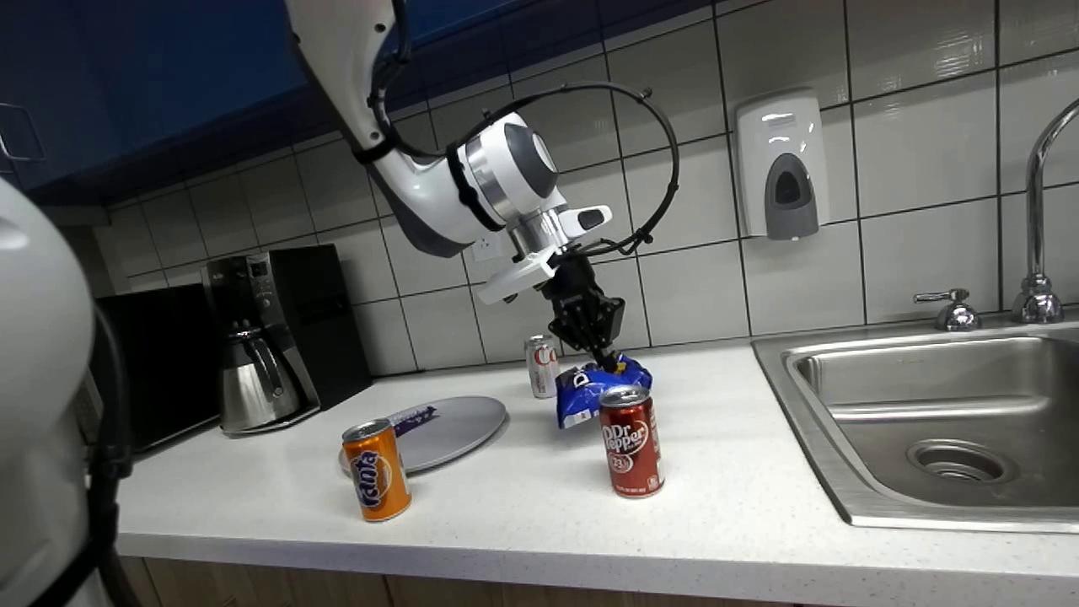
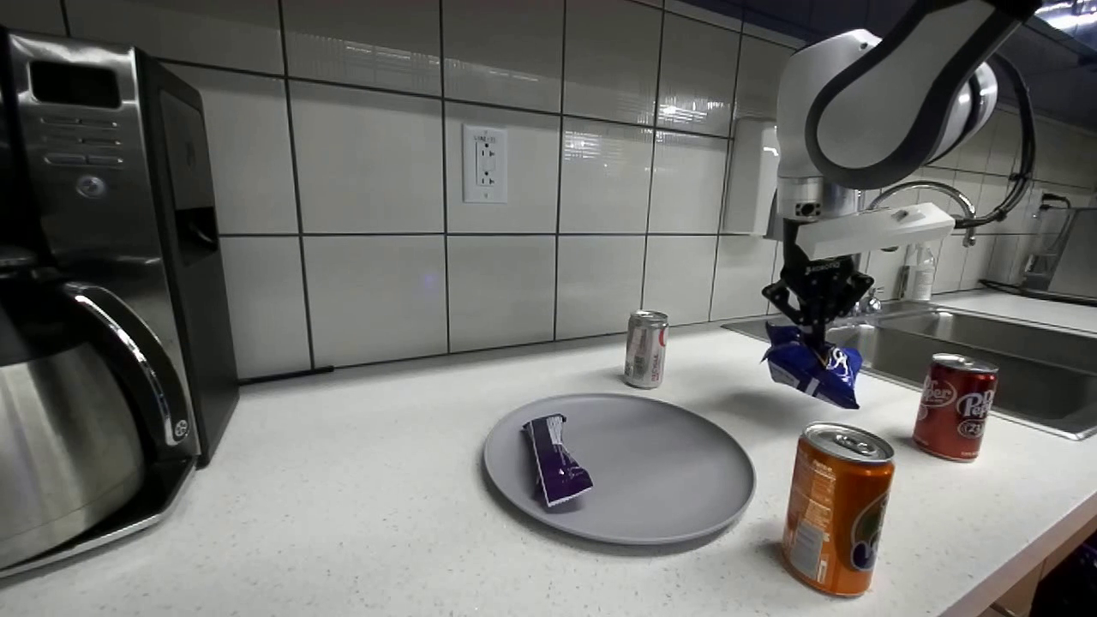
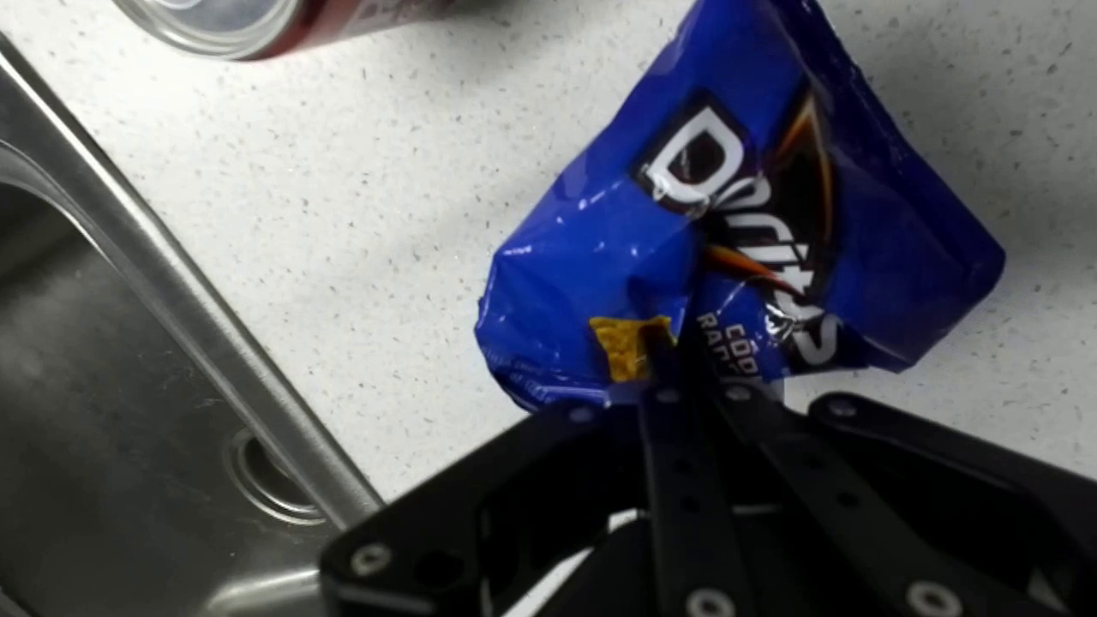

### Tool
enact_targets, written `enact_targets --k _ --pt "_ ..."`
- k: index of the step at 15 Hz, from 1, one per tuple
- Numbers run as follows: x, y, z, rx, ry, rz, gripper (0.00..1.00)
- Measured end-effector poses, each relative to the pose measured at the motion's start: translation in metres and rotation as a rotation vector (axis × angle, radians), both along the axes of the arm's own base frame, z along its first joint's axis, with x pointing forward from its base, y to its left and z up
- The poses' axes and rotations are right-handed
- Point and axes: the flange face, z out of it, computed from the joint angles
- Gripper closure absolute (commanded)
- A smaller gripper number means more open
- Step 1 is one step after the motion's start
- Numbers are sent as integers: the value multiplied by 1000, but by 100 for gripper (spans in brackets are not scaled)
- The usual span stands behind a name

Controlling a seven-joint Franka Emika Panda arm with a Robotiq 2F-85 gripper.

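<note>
The blue chip bag [image 3: 737, 214] is pinched tight by the pincer [image 2: 814, 341] and held over the bench [image 2: 360, 480]. In the wrist view, the pinched spot is hard to make out, and the red can [image 3: 296, 17] and the sink [image 3: 150, 257] are cut off. In an exterior view, a bit of the bag is covered by the red can, and part of the plate [image 1: 462, 430] by the orange can [image 1: 377, 476]. Small words on the bag can be read only in the wrist view. The purple wrapper [image 2: 555, 463] is seen best in an exterior view.
</note>
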Motion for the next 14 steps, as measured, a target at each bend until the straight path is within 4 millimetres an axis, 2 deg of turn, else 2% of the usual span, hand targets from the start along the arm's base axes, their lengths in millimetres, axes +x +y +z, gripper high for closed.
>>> enact_targets --k 5,6,8,14 --pt "9 -2 -14 -4 18 -1 100" --pt "11 -3 -16 -5 21 -2 78" --pt "14 -5 -20 -7 25 -3 66" --pt "20 -4 -19 -11 18 0 21"
